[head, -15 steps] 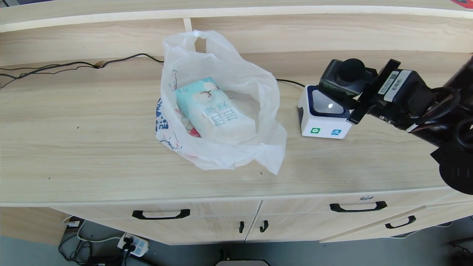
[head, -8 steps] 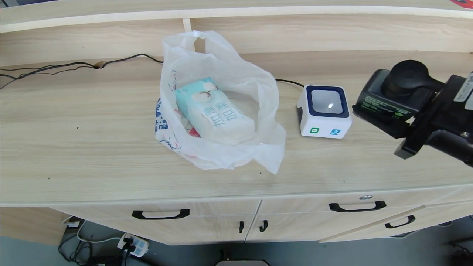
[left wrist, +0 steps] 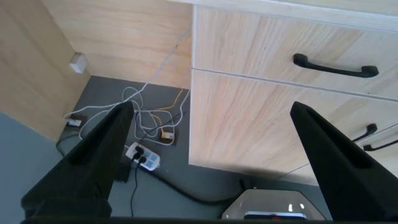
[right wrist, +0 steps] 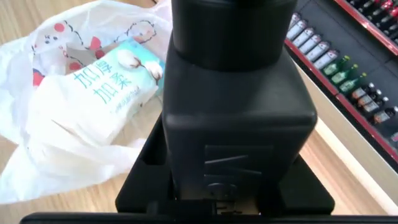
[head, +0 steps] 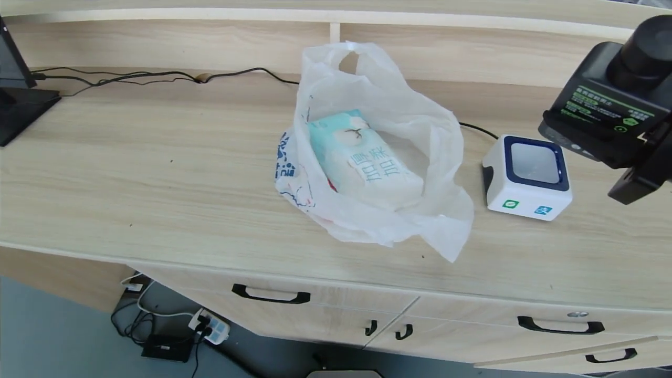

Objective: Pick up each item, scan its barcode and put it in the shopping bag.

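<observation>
right hand (right wrist: pixel 231 186) clenched on black bottle (head: pixel 604 113), raised near the scanner (head: pixel 529 176), label up, probably to carry it to the bag. left hand (left wrist: pixel 211 115) released, low by the drawers (left wrist: pixel 280 81), out of the way. bag (head: pixel 367 79) stands open on the tabletop (head: pixel 157 178), tissue pack (head: pixel 362 163) inside.

The black bottle (head: pixel 604 113) runs past the head view's right edge.

Held left tool (left wrist: pixel 211 107) low before the front of the counter (left wrist: pixel 261 124), fingers (left wrist: pixel 93 162) spread wide and pointed down toward the floor (left wrist: pixel 37 134). Held right tool (head: pixel 638 157) high over the counter's right end, clamped on a black container (head: pixel 604 113).
</observation>
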You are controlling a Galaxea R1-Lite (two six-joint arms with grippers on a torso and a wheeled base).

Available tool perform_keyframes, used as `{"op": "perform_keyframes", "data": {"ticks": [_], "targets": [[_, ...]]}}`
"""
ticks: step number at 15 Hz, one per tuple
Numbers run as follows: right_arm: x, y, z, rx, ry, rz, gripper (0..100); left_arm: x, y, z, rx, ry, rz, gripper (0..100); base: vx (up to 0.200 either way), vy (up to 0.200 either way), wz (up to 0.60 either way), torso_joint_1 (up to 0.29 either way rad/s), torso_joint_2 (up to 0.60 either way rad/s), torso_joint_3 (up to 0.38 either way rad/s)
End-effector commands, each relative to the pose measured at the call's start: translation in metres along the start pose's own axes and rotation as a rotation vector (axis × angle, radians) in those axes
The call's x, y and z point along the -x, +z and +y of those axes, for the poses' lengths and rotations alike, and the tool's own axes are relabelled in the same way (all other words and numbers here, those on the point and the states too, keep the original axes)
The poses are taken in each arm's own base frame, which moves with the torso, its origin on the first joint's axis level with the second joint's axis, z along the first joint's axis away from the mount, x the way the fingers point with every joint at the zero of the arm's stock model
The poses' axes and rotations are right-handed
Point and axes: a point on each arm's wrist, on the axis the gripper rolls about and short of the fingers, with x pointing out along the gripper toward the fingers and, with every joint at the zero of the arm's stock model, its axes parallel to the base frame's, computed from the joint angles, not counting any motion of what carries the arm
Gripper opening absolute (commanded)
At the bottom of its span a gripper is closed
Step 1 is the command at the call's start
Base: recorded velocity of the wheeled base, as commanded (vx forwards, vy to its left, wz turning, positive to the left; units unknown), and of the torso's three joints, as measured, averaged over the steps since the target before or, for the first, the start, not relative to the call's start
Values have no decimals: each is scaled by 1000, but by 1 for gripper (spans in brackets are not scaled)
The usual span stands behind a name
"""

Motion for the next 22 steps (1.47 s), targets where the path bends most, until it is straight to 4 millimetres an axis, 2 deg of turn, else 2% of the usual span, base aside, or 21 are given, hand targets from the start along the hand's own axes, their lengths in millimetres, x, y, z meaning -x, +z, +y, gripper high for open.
{"op": "perform_keyframes", "data": {"ticks": [1, 3, 4, 5, 7, 11, 14, 19, 22], "targets": [[3, -1, -3, -2, -15, 9, 0, 0, 0, 0, 0, 0, 1, 100, 0, 0, 600, 7, -2, 2], [3, -7, -6, -39, -32, 38, 0, 0, 0, 0, 0, 0, -1, 100, 0, 0, 600, -5, 2, 5], [-2, -17, -7, -89, -32, 73, 0, 0, 0, 0, 0, -1, 1, 100, 0, 0, 600, 2, -2, -2], [-5, -19, -7, -108, -30, 78, 0, 0, 0, 0, 0, 0, 1, 100, 0, 0, 600, 2, -2, 2], [-13, -32, 1, -198, -4, 116, 0, 0, 0, 0, 0, -1, -1, 100, 0, 0, 300, 1, -1, 4], [-39, -45, 28, -699, 41, 127, 0, 0, 0, 0, 0, -1, 1, 100, 0, 0, 0, 0, 0, 0], [-60, -52, 29, -888, -21, 44, 0, 0, 0, 0, 0, -1, 1, 100, 0, 0, 0, 0, 0, 0], [-76, -67, 45, -1051, -62, 116, 0, 0, 0, 0, 0, 0, 1, 100, 0, 0, 0, 0, 0, 0], [-83, -70, 40, -1103, -98, 109, 0, 0, 0, 0, 0, 0, 1, 100, 0, 0, 0, 0, 0, 0]]}}
